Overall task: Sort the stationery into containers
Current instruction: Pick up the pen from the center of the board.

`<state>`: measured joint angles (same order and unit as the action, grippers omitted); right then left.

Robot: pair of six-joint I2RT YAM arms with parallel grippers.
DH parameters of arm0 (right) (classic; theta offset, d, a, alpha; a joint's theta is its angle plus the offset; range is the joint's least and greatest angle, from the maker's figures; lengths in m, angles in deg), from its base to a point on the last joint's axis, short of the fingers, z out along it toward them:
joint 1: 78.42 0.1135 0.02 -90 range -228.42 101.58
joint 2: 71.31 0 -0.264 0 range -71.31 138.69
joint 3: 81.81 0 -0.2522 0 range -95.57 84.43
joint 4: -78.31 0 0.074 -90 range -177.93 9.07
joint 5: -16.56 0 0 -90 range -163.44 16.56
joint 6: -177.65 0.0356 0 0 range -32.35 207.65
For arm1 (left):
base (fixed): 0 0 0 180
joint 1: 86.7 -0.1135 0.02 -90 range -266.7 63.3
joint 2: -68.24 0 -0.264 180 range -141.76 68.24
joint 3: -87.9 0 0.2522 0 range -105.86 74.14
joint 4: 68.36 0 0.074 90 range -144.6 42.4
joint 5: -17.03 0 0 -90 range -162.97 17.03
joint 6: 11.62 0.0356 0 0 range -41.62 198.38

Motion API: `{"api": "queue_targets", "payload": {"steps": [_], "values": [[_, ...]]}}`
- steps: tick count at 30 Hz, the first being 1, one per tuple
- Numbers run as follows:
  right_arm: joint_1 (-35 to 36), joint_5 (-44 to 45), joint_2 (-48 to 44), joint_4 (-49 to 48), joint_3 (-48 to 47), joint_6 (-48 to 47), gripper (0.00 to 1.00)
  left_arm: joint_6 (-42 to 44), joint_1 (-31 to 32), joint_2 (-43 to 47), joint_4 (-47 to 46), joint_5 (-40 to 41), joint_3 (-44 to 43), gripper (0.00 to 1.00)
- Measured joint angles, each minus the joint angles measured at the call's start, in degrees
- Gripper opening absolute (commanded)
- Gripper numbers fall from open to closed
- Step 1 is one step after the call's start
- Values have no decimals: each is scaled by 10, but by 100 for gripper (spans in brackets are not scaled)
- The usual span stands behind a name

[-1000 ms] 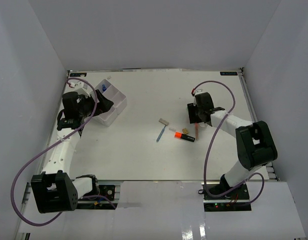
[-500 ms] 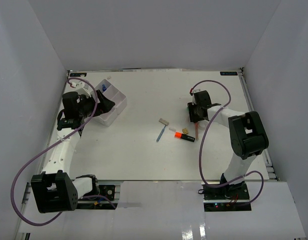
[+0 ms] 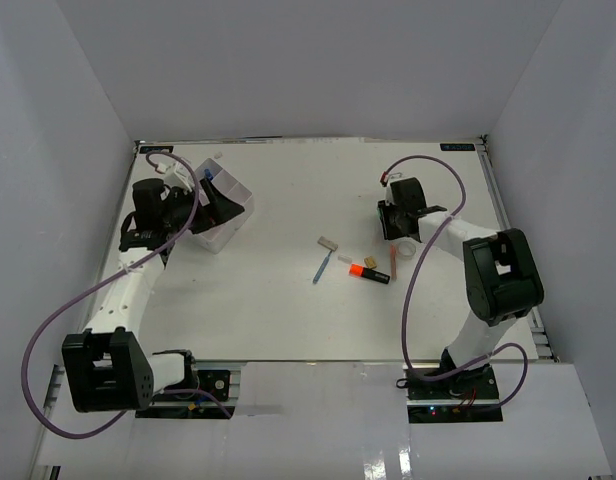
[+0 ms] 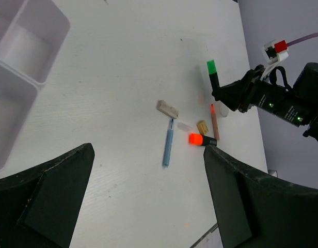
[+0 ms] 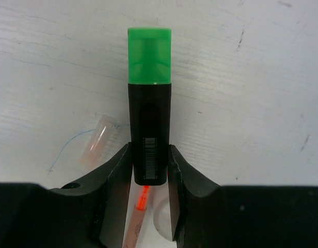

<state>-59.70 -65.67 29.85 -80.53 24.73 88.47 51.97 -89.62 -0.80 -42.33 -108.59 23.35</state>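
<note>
**A:** Layout, large to small. The table (image 3: 288, 310) has the white four-part tray (image 3: 231, 222) at its far left, well apart from the work. The left gripper (image 4: 148, 149) hangs by the tray with its jaws spread wide and nothing between them.

**B:** And the right one?

**A:** The right gripper (image 5: 148, 155) is clamped on the green highlighter (image 5: 149, 111). Both fingers (image 5: 115, 175) press the black body near its rear end, with the cap pointing away. It sits right of centre on the table. I cannot tell whether it is clear of the surface.

**B:** Grip quality?

**A:** Centred side to side, but far back on the barrel, so most of the length overhangs. Judgement: lift straight up and slowly, watching for droop at the cap end.

**B:** Clutter?

**A:** The pink pen (image 5: 134, 225) and the clear tape ring (image 5: 161, 219) lie close under the fingers, and a small clear cap (image 5: 99, 138) lies just beside the barrel. Go up before any sideways travel, or these could be dragged. The orange highlighter (image 3: 368, 272), blue pen (image 3: 321, 268) and eraser (image 3: 328, 243) lie nearer the centre.

**B:** Destination?

**A:** It is a long carry across to the tray. Lay the highlighter lengthways in one compartment, and let go only once it is low.
</note>
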Motion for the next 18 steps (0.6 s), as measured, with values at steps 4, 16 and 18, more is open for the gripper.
{"api": "queue_targets", "payload": {"steps": [4,16,18], "values": [[26,0,-86,-21,33,-14,13,-22,52,1,1,-10,-19,98],[255,-32,-296,-164,115,-43,14,-79,219,-2,2,66,-75,94],[275,-36,-302,-180,119,-45,14,-85,239,-8,1,85,-84,92]]}}
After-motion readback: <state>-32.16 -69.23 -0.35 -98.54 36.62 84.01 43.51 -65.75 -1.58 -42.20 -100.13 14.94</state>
